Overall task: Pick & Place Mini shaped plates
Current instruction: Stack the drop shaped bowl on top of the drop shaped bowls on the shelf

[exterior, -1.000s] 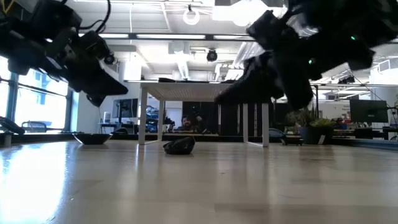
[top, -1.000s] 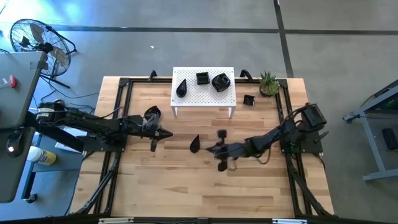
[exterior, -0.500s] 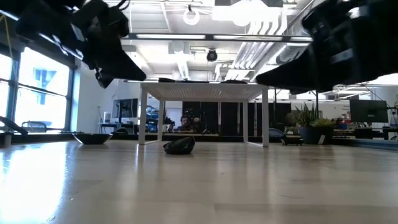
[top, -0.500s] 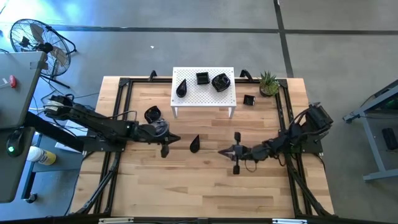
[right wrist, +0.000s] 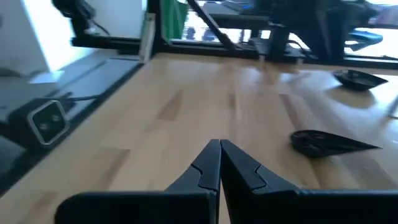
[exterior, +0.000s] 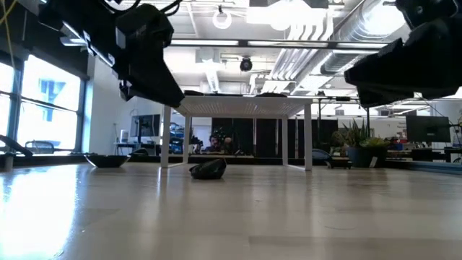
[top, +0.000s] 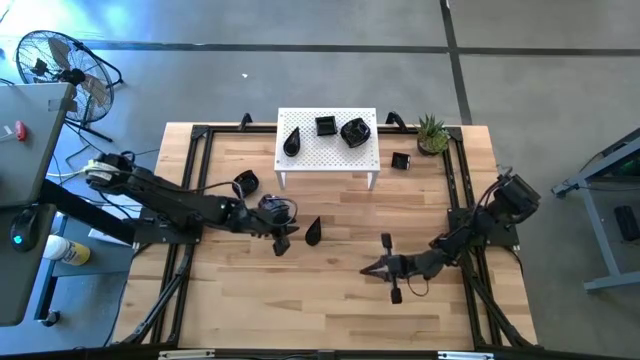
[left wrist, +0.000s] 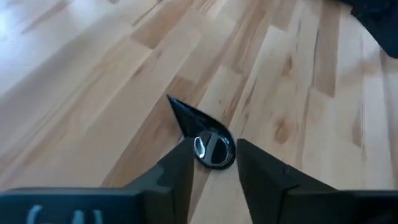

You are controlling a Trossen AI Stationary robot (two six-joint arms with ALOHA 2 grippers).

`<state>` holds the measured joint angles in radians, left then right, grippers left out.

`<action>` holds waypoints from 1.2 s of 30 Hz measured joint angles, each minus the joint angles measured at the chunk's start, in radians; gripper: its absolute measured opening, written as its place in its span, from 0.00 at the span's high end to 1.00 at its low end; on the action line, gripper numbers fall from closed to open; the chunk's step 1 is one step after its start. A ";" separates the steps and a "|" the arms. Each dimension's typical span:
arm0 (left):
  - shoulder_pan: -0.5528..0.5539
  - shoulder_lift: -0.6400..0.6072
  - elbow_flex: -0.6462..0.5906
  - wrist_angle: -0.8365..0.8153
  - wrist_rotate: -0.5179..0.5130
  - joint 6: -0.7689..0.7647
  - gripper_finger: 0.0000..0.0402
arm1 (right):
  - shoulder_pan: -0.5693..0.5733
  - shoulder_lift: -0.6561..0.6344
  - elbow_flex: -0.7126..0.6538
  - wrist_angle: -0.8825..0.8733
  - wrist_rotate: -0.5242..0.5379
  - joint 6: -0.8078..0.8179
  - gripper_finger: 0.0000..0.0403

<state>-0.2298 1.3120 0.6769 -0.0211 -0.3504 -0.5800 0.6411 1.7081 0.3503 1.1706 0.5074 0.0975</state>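
A black teardrop plate [top: 313, 231] lies flat on the wooden table near its middle. My left gripper [left wrist: 214, 163] hangs open just left of it and above it, and in the left wrist view the teardrop plate [left wrist: 202, 134] shows between the fingertips, apart from them. Another black plate [top: 245, 183] rests on the table left of the white stand [top: 330, 160]. The stand carries three black plates [top: 325, 126]. One small plate [top: 400, 161] lies right of the stand. My right gripper [top: 372, 268] is shut and empty, right of the teardrop plate and nearer the front edge.
A small green plant [top: 432, 133] stands at the far right corner. A black frame [top: 195, 180] runs round the table's edges. Bare wood stretches along the near half of the table [top: 300, 310].
My left gripper has gone toward the table's right, away from the plate left of the stand and up to the teardrop plate, rising a little. My right gripper has drawn back toward the right and near edges, staying shut. No plate has moved.
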 joint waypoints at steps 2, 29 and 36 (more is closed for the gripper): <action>0.000 0.015 0.006 0.006 0.002 -0.022 0.68 | -0.024 0.000 0.000 0.010 -0.052 -0.005 1.00; -0.005 0.237 0.179 -0.120 0.023 -0.250 0.66 | -0.164 0.002 0.000 0.063 0.066 0.007 1.00; 0.037 0.373 0.323 -0.276 -0.007 -0.334 0.66 | -0.156 0.003 0.000 0.046 0.073 0.011 1.00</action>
<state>-0.1927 1.6852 0.9996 -0.2973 -0.3570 -0.9140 0.4855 1.7107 0.3507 1.2170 0.5809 0.1089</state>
